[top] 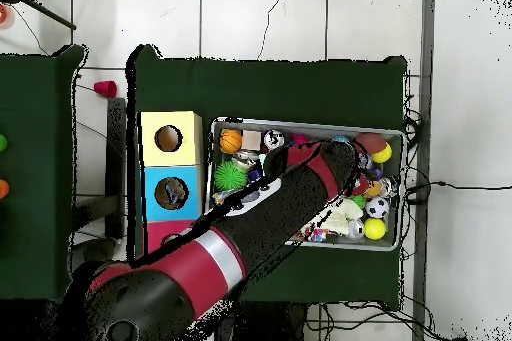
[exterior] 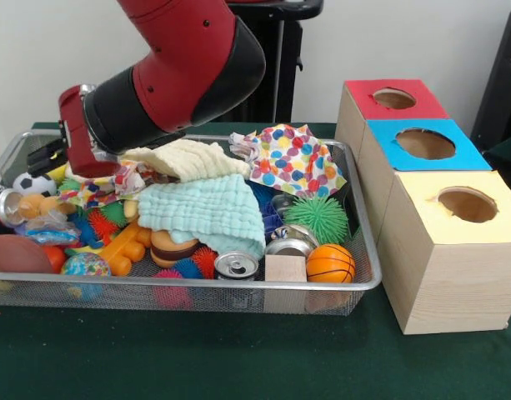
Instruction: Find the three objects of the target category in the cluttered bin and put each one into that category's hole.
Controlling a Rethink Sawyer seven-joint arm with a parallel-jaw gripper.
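The silver wire-mesh bin (exterior: 197,288) is full of toys and cloths; it also shows in the overhead view (top: 310,124). A see-through crinkled bottle (exterior: 48,227) lies near the bin's left end, half under other toys. I see no other bottles; the cloths cover much of the bin. The blue-topped box's hole (exterior: 425,143) is the middle one of three boxes right of the bin, and shows from above (top: 171,193). My gripper (exterior: 47,156) hangs over the bin's far left end, just above the toys and above the bottle. The arm hides it in the overhead view.
A pale yellow cloth (exterior: 188,158), a mint cloth (exterior: 203,212) and a spotted cloth (exterior: 295,158) lie on the pile. Silver cans (exterior: 236,265), an orange ball (exterior: 330,262) and a green spiky ball (exterior: 320,217) sit near the front right. Red-topped (exterior: 394,98) and yellow-topped (exterior: 467,204) boxes flank the blue one.
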